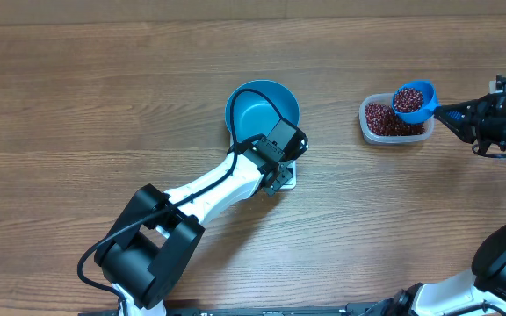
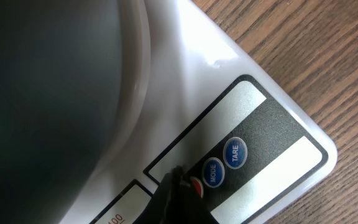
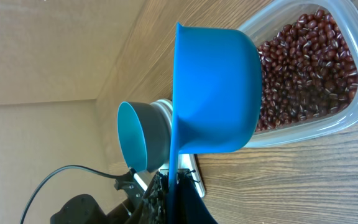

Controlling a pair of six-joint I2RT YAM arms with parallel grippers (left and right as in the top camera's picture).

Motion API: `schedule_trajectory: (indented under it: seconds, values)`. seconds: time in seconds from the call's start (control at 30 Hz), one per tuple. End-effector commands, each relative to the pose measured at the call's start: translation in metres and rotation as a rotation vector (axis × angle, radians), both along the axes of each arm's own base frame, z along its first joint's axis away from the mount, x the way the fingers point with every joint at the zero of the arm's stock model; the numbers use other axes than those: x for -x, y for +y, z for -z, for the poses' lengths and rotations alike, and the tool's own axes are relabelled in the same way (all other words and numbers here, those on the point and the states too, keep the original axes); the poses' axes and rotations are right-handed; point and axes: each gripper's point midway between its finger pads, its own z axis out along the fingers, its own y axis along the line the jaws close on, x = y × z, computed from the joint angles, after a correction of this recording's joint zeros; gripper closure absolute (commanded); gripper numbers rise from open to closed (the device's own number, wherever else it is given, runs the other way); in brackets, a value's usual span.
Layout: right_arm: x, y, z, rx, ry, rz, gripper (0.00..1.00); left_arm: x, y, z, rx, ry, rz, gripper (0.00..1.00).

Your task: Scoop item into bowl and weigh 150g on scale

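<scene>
L arm [image 1: 222, 186]: white link btwn black boxy joints, thin black cable [image 1: 81, 263] looping alongside. R arm [image 1: 503, 132]: black wrist end w/ thin black wires, white link + black joint nearer base.

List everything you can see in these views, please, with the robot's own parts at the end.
bowl: one, teal-blue, on the scale at mid-table; no beans seen inside.
scale: one, white, under the bowl, front button strip showing.
beans: many, dark red-brown, in the tub and in the scoop.
tub: one, clear plastic, on the table's right part.
scoop: one, blue, above the tub, loaded with beans.
table: one, brown wood.
left gripper: one, black, shut, tip at the scale's buttons.
right gripper: one, black, shut on the scoop's handle.
</scene>
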Motion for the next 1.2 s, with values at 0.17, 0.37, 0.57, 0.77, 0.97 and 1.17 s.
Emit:
schedule_trajectory:
  seconds: [0.17,0.37,0.57,0.77,0.97,1.17]
  values:
    - [-0.0022,0.0006,-0.0007,-0.005,-0.018,-0.01,0.96,0.0066,0.0001,0.0068,-0.01,0.031,0.027,0.96]
    - [-0.0018,0.0009,-0.0007,-0.007,-0.016,-0.01,0.96,0.0098,-0.0028,0.0076,-0.002,0.045,0.055,0.96]
    - [-0.0013,0.0012,-0.0007,-0.009,-0.013,-0.01,0.96,0.0122,-0.0048,0.0078,-0.003,0.049,0.064,0.96]
    - [-0.0009,0.0014,-0.0005,-0.01,-0.01,-0.01,0.96,0.0114,-0.0053,0.0075,0.0,0.045,0.063,0.96]
    - [-0.0009,0.0015,-0.0005,-0.01,-0.01,-0.01,0.96,0.0119,-0.006,0.0076,0.004,0.048,0.065,0.96]
    - [-0.0009,0.0014,-0.0005,-0.01,-0.01,-0.01,0.96,0.0127,-0.0058,0.0094,0.005,0.049,0.066,0.96]
